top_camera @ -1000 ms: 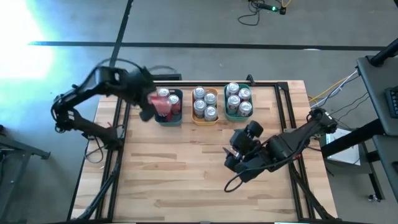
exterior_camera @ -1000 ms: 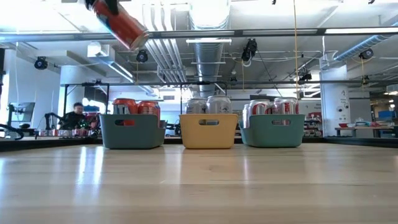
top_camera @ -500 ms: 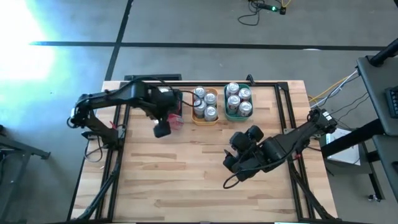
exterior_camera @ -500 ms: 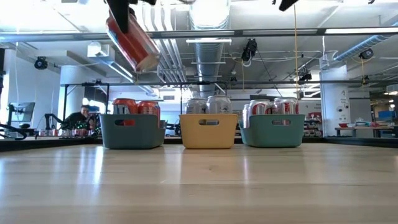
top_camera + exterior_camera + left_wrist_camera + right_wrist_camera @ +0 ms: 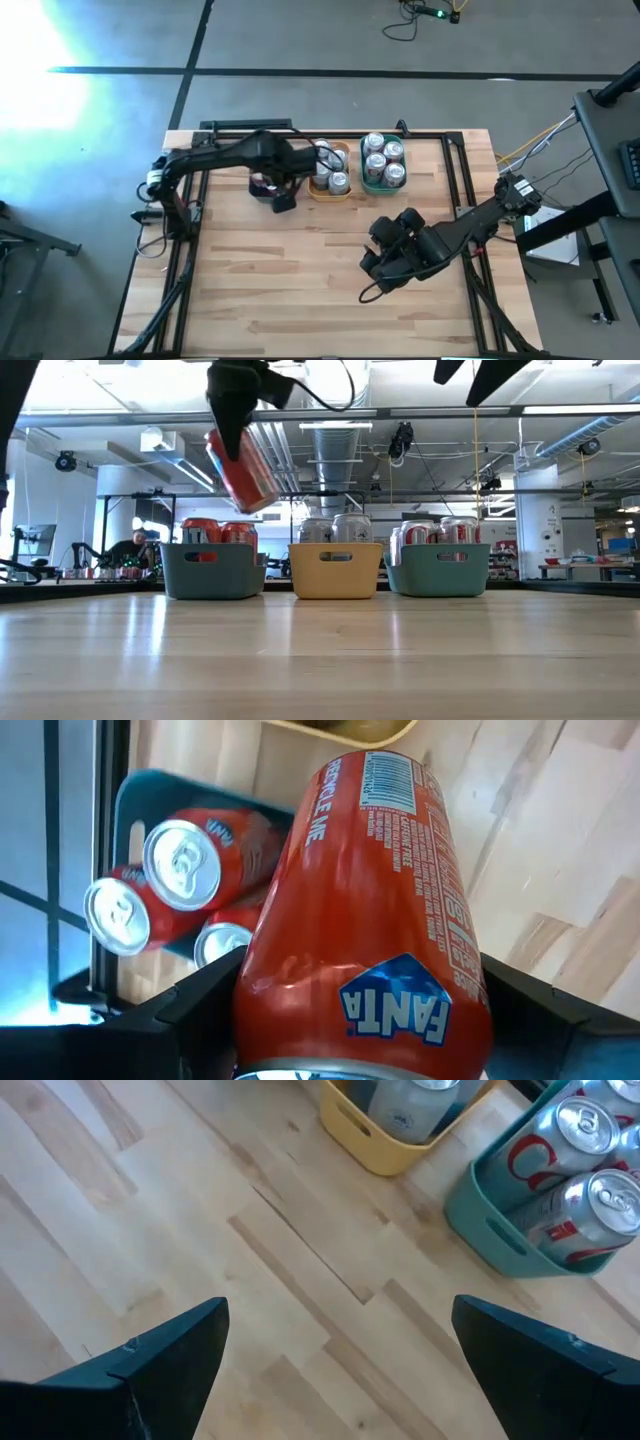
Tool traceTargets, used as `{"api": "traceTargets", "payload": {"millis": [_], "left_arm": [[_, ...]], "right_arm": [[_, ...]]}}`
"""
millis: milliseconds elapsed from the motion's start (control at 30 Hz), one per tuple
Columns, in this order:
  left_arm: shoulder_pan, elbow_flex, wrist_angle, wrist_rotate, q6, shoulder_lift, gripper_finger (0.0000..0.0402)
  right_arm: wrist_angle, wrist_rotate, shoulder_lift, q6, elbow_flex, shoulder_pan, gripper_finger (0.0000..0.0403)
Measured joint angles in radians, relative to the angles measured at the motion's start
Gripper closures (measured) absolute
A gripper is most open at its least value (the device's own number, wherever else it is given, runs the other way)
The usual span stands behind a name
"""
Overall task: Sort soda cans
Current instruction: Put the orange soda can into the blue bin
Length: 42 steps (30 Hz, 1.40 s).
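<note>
Your left gripper (image 5: 365, 1020) clamps a red aluminium Fanta can (image 5: 375, 910), tilted in the air above the teal plastic tray (image 5: 212, 568) at the table's far edge, ready to join the red cans there. Your right gripper (image 5: 340, 1370) waits, fingers spread wide, over mid-table.

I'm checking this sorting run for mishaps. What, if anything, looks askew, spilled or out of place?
Only the red Fanta can is off upright: it hangs tilted in the left gripper above the left teal tray. The cans in all three trays stand upright, nothing is spilled, and the right gripper waits open over bare table.
</note>
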Motion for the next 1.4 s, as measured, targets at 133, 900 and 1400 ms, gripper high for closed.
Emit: {"api": "traceTargets", "payload": {"millis": [133, 900, 1400], "left_arm": [[0.011, 0.012, -0.003, -0.002, 0.054, 0.038, 0.0109], [0.044, -0.113, -0.003, -0.266, 0.549, 0.012, 0.0109], [0.033, -0.149, 0.012, -0.231, 0.53, 0.019, 0.0109]], "right_arm": [[0.003, 0.0, 0.0, 0.0, -0.001, 0.001, 0.0023], [0.008, 0.0, 0.0, 0.007, -0.001, 0.01, 0.0023], [0.008, -0.004, 0.0, -0.018, -0.001, 0.009, 0.0023]]}}
